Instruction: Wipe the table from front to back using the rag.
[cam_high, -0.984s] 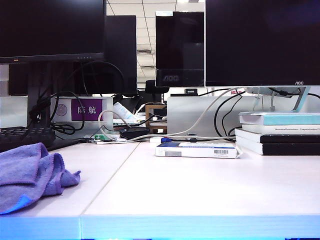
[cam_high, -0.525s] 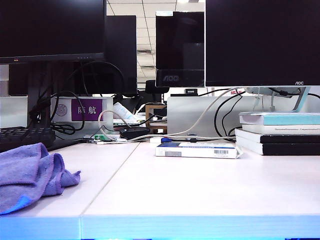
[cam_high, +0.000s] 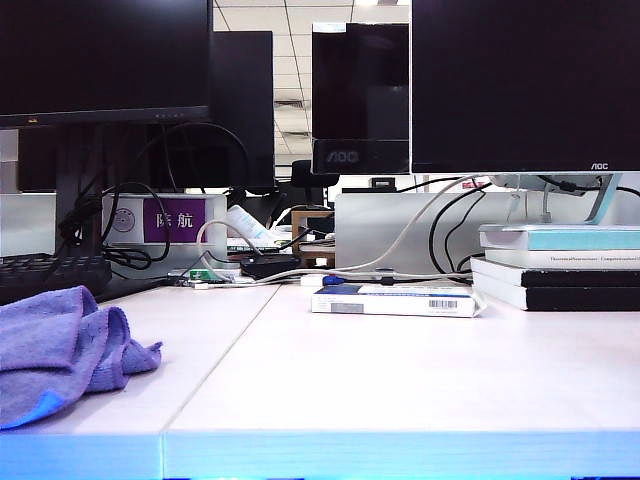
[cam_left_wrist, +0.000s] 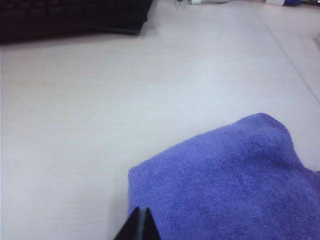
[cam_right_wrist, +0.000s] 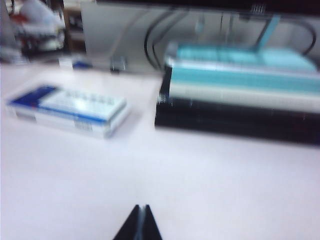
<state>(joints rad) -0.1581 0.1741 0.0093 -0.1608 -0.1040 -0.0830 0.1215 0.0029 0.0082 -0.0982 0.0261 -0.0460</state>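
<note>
The rag (cam_high: 60, 350) sits bunched at the lower left of the exterior view, on the table (cam_high: 400, 380), right by the front edge. We judge no wiping stroke is under way; we are at the stage of taking hold of the cloth. In the left wrist view the left gripper (cam_left_wrist: 140, 225) shows only its dark tips, pressed together, just at the near hem of the cloth, pinching nothing. Next we need those jaws spread, then lowered onto a fold. The right gripper (cam_right_wrist: 141, 223), tips together too, hangs over bare table, well apart from the rag.
</note>
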